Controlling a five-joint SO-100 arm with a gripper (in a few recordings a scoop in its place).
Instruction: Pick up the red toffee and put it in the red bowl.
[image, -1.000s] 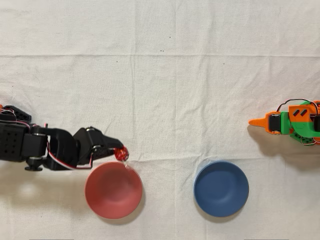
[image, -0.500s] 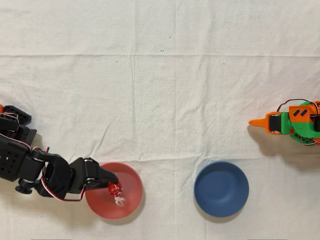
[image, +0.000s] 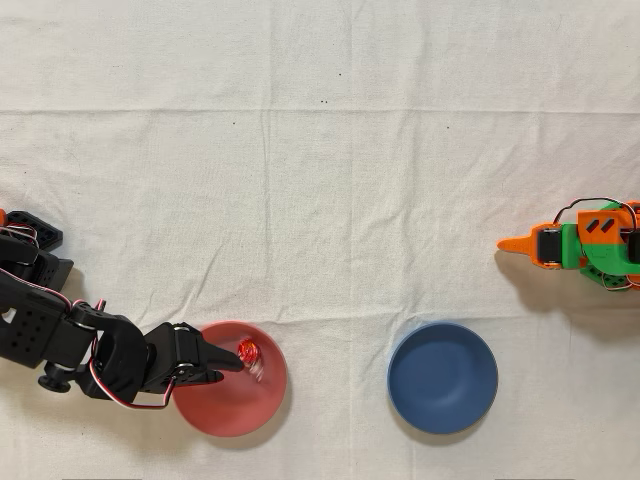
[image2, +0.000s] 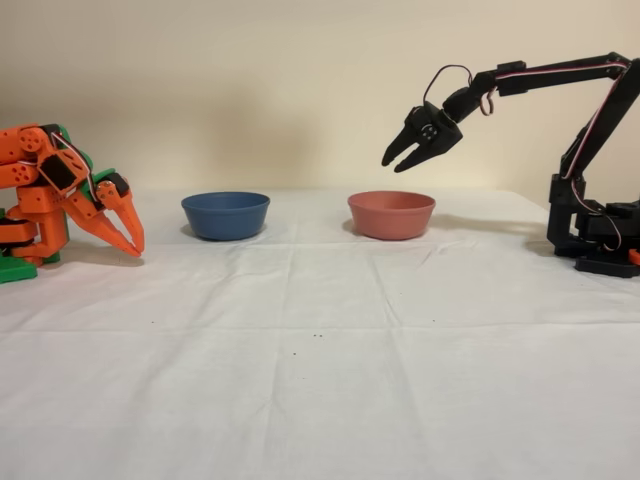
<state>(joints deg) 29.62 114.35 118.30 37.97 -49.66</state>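
Inside the red bowl (image: 232, 395), the red toffee (image: 247, 351) has dropped.

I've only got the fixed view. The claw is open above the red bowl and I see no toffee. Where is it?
Observer: From overhead, the toffee is inside the red bowl; the bowl's wall hides it from you.
Operator: Whereabouts in the bowl?
Observer: In its upper half as the overhead view shows it, just off the tip of the claw.
Operator: Anything in the blue bowl?
Observer: No, the blue bowl shows a bare inside from above.
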